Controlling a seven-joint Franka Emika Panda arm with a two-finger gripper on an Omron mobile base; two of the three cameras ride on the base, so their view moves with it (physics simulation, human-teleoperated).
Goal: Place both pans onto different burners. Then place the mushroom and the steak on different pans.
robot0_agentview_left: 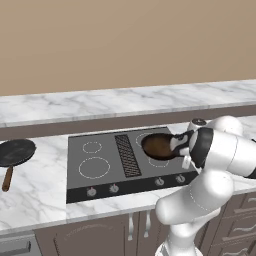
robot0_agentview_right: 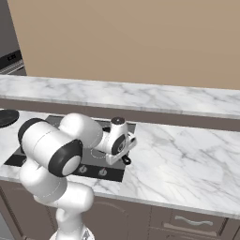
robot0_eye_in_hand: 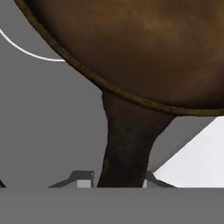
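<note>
The robot's hand [robot0_eye_in_hand: 114, 177] grips the handle of the reddish-brown pan [robot0_agentview_left: 157, 145] over the dark cooktop [robot0_agentview_left: 102, 176]; the black pan [robot0_agentview_left: 16, 151] rests on the marble tabletop [robot0_agentview_left: 35, 200].

I'm looking over a white and grey marble counter [robot0_agentview_left: 35, 200] that runs along a plain tan wall [robot0_agentview_left: 125, 40]. Behind it sits a raised marble ledge [robot0_agentview_left: 100, 102] with a dark brown band beneath. A dark ribbed vent grille [robot0_agentview_left: 127, 155] lies down the middle of the cooktop [robot0_agentview_left: 80, 182], and small round knobs [robot0_agentview_left: 91, 191] line its front edge. Brown cabinet doors [robot0_agentview_left: 95, 237] with pale handles [robot0_agentview_right: 190, 220] stand below.
</note>
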